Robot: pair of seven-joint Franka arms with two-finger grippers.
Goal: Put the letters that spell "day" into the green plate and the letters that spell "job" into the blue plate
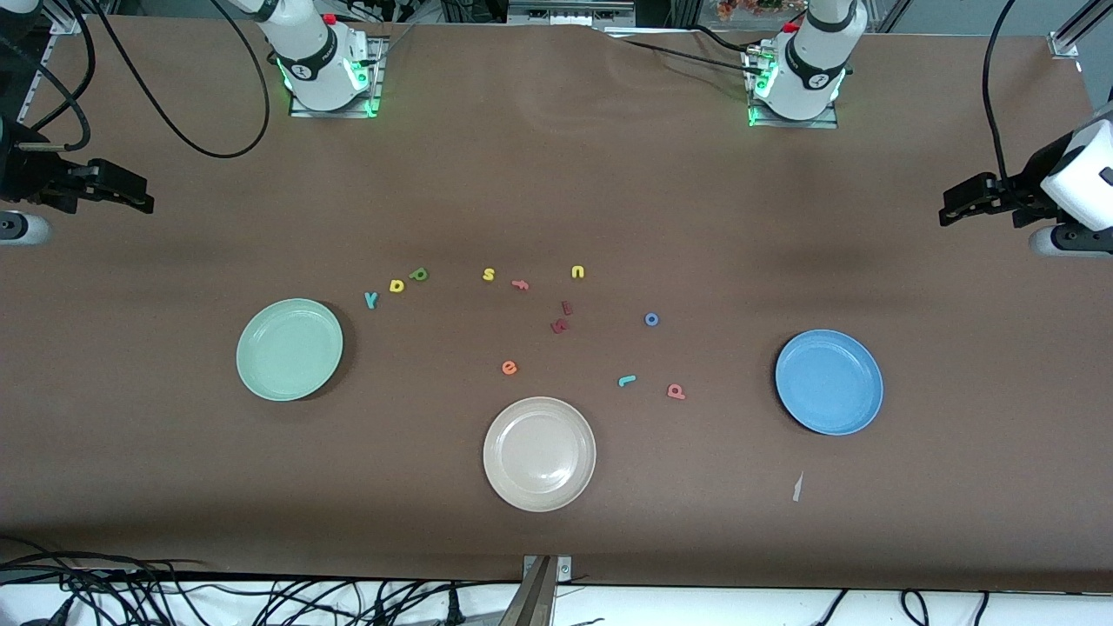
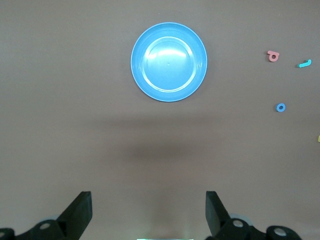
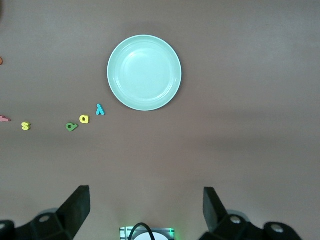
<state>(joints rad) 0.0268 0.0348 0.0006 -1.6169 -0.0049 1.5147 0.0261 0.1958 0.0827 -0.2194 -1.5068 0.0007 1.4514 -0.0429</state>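
Observation:
The green plate (image 1: pixel 289 349) (image 3: pixel 144 72) lies toward the right arm's end, with the teal y (image 1: pixel 371 300) (image 3: pixel 100 109), yellow a (image 1: pixel 397 285) (image 3: pixel 84 119) and green d (image 1: pixel 420 275) (image 3: pixel 71 126) in a row beside it. Toward the left arm's end lies the blue plate (image 1: pixel 829 382) (image 2: pixel 169 61). The blue o (image 1: pixel 651 320) (image 2: pixel 281 107), teal j (image 1: pixel 627 380) (image 2: pixel 304 64) and pink b (image 1: pixel 676 392) (image 2: pixel 273 55) are loose beside it. My right gripper (image 1: pixel 143 196) (image 3: pixel 146 197) and left gripper (image 1: pixel 949 209) (image 2: pixel 148 200) hang open and empty over bare table at their own ends.
A beige plate (image 1: pixel 539 453) sits nearest the front camera. Between the two letter groups lie a yellow s (image 1: pixel 489 275), pink letter (image 1: pixel 520 284), yellow u (image 1: pixel 577 272), two dark red letters (image 1: pixel 560 326) and an orange e (image 1: pixel 509 368). A pale scrap (image 1: pixel 796 487) lies near the blue plate.

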